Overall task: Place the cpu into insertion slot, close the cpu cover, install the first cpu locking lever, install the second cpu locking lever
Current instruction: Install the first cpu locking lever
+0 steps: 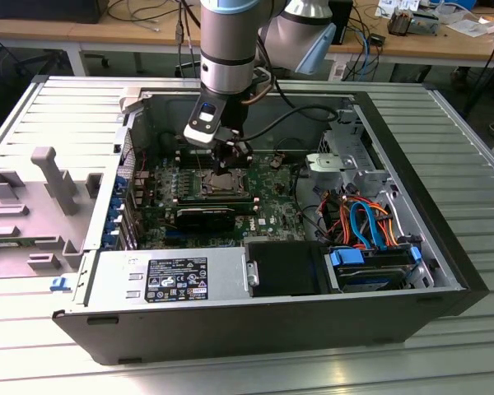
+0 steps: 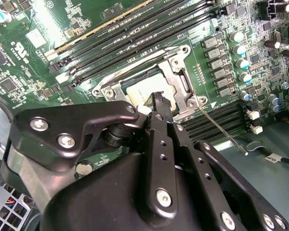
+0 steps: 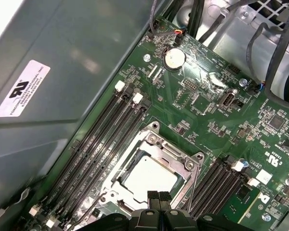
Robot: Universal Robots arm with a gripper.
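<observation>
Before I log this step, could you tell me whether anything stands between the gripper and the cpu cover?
Nothing visible does. In the first wrist view the gripper, fingertips together, hangs directly over the near edge of the cpu cover, which lies down around the cpu.

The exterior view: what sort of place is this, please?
Probably a robotics or electronics lab. An open computer case lies on a slatted metal table, a robot arm reaches into it above the green motherboard, and wooden desks with cables stand behind.
</observation>
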